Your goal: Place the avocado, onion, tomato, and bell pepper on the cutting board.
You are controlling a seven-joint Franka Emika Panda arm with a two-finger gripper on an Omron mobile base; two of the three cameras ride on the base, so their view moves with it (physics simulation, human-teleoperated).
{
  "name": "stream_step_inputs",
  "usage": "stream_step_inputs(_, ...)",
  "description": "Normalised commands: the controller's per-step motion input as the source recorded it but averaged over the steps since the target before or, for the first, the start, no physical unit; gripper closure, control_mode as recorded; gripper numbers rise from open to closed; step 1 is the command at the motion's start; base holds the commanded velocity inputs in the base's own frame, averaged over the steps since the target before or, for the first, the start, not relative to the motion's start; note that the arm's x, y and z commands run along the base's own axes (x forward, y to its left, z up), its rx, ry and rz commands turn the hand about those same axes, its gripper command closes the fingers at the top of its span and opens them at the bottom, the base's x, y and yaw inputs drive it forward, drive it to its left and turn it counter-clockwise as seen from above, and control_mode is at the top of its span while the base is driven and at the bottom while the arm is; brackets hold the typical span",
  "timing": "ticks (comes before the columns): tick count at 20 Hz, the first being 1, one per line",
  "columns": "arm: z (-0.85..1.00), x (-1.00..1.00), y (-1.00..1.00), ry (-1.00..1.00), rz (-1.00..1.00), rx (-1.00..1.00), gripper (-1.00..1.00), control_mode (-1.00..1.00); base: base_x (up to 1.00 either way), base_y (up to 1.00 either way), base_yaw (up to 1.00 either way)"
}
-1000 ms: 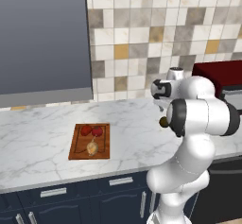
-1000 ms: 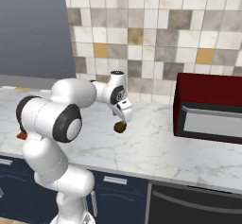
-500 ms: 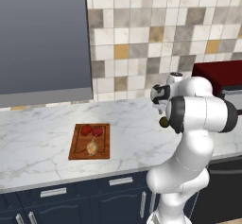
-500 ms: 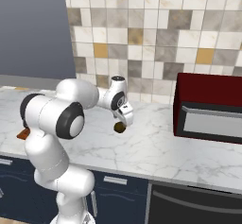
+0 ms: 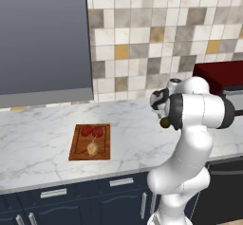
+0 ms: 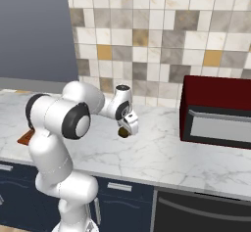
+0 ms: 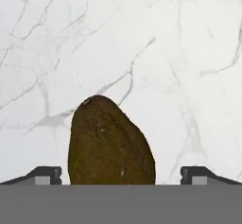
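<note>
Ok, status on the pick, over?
Tool open around the dark olive-green avocado on the white marble counter. Two red items and the tan onion on the reddish-brown wooden board. Nothing blocking.

White marble counter (image 5: pixel 42 145) spans mid-frame in both base views, grey veining. Mosaic tile backsplash (image 5: pixel 156 39) in beige/grey/yellow upper right of left base view. Flat grey panel (image 5: pixel 42 34) upper left. Dark red microwave (image 6: pixel 218 111) right side of right base view. Navy drawers (image 5: pixel 80 198) with bar handles along bottom.
</note>
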Motion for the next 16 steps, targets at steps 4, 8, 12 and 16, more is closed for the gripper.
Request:
stream_step_inputs(4, -0.29, 0.13, 0.00, -0.03, 0.04, 0.00, -1.00, -1.00, 0.00, 0.00, 0.00)
stream_step_inputs(8, -0.24, 0.11, 0.00, -0.04, 0.03, 0.00, 1.00, -1.00, 0.00, 0.00, 0.00)
stream_step_inputs(12, 0.44, -0.01, 0.03, -0.02, 0.00, 0.07, 1.00, -1.00, 0.00, 0.00, 0.00)
stream_step_inputs(16, 0.73, -0.05, 0.43, -0.01, 0.00, 0.14, 1.00, -1.00, 0.00, 0.00, 0.00)
